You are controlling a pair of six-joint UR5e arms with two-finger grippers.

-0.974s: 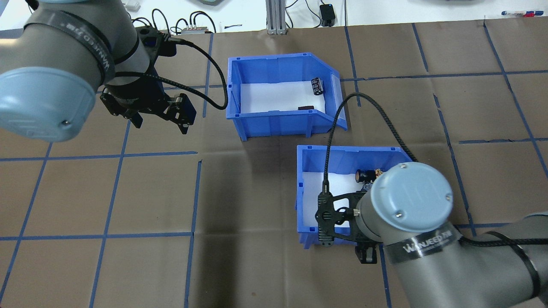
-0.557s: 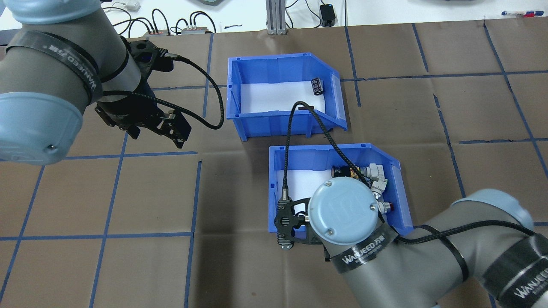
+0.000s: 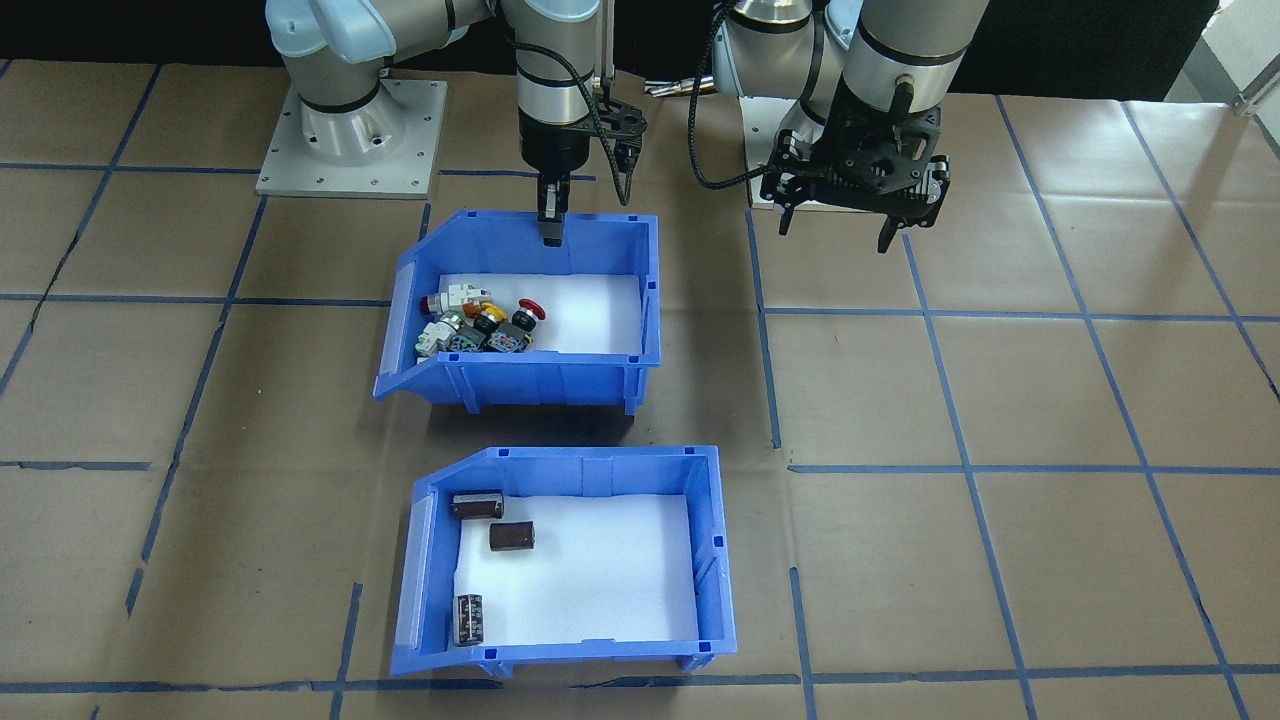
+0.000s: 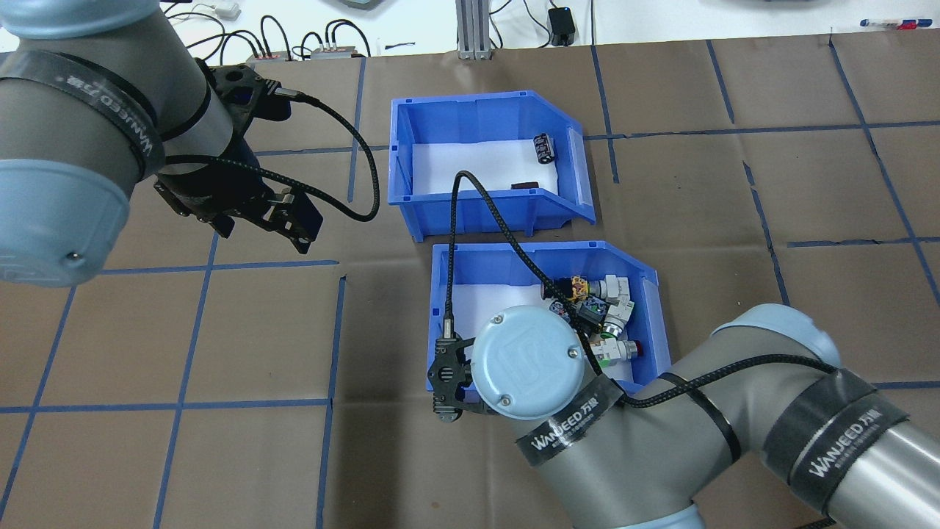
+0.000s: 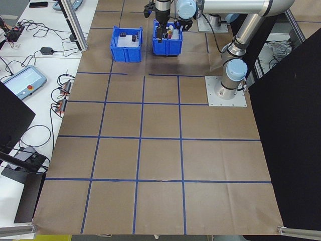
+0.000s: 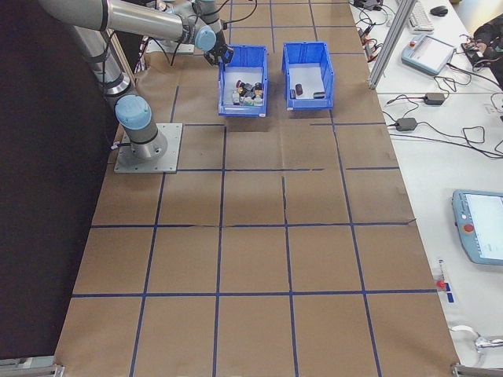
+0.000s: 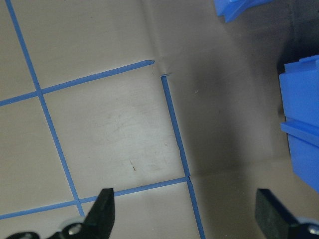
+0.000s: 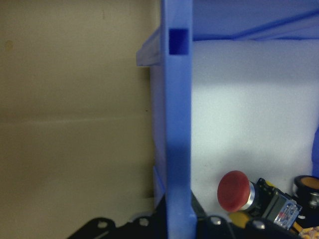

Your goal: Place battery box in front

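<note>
1. Blue plastic open-top battery box [image 3: 560,560] with dark cylindrical cells sat just beyond the blue switch bin [image 3: 520,310], apart from it.
2. Right gripper [image 3: 549,228] clamped the switch bin's robot-side wall; left gripper [image 3: 855,215] hung spread wide beside the switch bin.

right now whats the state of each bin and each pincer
battery box: upright on the table, open top, three dark cells lying on its white liner, ungripped
switch bin: upright, push-button switches piled at its sloped end, its wall gripped by the right pincer
right pincer: shut on the switch bin's wall
left pincer: open, empty, above bare table
</note>
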